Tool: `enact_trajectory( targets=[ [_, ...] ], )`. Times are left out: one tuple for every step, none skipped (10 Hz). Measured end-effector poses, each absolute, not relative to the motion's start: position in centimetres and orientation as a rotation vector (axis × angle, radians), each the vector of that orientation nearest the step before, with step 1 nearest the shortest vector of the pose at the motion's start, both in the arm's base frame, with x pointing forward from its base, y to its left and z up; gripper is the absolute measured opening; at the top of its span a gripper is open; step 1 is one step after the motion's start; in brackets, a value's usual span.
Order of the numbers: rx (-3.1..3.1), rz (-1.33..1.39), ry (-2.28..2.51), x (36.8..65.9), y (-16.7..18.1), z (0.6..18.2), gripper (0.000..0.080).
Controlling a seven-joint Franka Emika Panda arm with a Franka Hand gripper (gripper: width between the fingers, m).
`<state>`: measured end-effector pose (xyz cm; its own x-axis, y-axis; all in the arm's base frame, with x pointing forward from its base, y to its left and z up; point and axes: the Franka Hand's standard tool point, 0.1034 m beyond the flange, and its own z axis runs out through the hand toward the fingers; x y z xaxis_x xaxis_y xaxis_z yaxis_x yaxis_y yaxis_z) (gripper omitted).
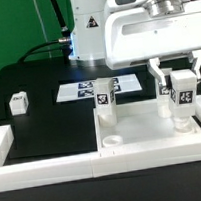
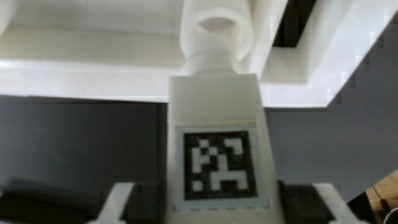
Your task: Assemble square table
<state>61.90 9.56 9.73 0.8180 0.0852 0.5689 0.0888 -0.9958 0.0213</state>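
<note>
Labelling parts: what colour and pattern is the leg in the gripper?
White leg with a black-and-white square tag on its face; clearest in the wrist view.

No words, numbers or brand names can be read. Only black-and-white square tags are seen. In the exterior view, one is carried by the rightmost leg (image 1: 184, 93), one by the middle leg (image 1: 106, 101), one by the leftmost leg (image 1: 18, 101), and several by the marker board (image 1: 75, 90). The rightmost leg's tag is shown close in the wrist view.
</note>
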Motion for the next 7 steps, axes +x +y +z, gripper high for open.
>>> enact_trajectory(
  targets=[
    [-2.991,-0.928,-0.149,61.8,9.8,9.4,0.0291],
    [-2.994,-0.921,-0.152,61.6,9.8,8.9,0.0291],
    [-2.999,-0.911,-0.154,61.4,9.8,8.4,0.0291],
    [-2.999,-0.91,-0.157,61.4,9.9,8.2,0.0291],
    [-2.997,-0.921,-0.157,61.4,9.8,8.1,0.0291],
    [-2.997,-0.924,-0.156,61.4,9.8,8.2,0.0291],
    [-2.997,-0.924,-0.157,61.4,9.8,8.1,0.0297]
  ],
)
